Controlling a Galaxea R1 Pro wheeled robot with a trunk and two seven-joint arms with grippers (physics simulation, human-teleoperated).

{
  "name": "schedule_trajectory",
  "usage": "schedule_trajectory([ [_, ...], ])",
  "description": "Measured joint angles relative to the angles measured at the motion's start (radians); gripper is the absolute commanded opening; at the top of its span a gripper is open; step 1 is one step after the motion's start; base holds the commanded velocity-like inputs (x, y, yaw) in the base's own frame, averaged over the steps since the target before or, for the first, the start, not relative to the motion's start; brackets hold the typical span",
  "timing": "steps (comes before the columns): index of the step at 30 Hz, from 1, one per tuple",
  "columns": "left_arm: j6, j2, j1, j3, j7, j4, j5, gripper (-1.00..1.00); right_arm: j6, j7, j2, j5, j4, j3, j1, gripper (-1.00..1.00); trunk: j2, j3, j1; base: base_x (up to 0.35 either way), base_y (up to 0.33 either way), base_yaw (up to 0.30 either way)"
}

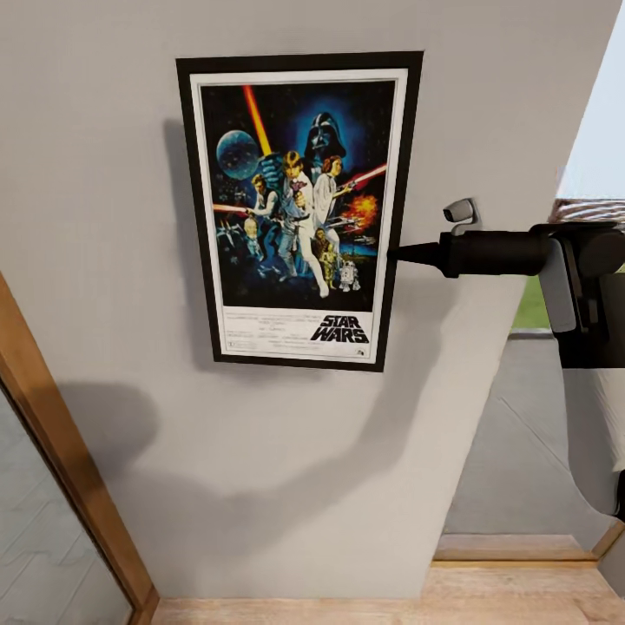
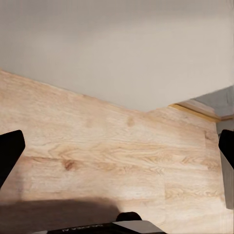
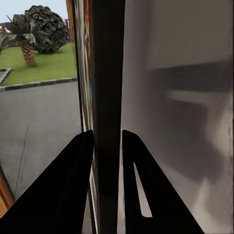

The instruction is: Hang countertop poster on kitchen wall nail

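The poster has a black frame, white border and dark blue art; grey wall; light wood-grain floor.

The right gripper was rendered matte black, tapering to a point from a thick cylindrical wrist. Just behind that, a small grey camera was mounted, followed by a grey band. Wedge-shaped black fingers were seen, one marked with a pale sliver.

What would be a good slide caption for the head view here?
Right gripper pinching the right edge of the framed Star Wars poster, held in front of the grey wall.
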Motion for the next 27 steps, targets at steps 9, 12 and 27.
schedule_trajectory([
  [9,0.0,0.0,0.0,0.0,0.0,0.0,0.0,1.0,0.0,0.0,0.0,-0.001,0.0,-0.001,0.0,-1.0,0.0,0.0,0.0,0.043,0.0,0.0],
  [12,0.0,0.0,0.0,0.0,0.0,0.0,0.0,1.0,0.0,0.0,0.0,-0.001,-0.001,-0.001,0.0,-1.0,0.0,0.0,0.0,0.002,0.0,0.0],
  [27,0.0,0.001,0.0,0.0,0.0,0.0,0.0,1.0,0.0,0.0,0.0,-0.001,-0.002,-0.001,0.0,-1.0,0.0,0.0,0.0,0.083,0.0,0.0],
])
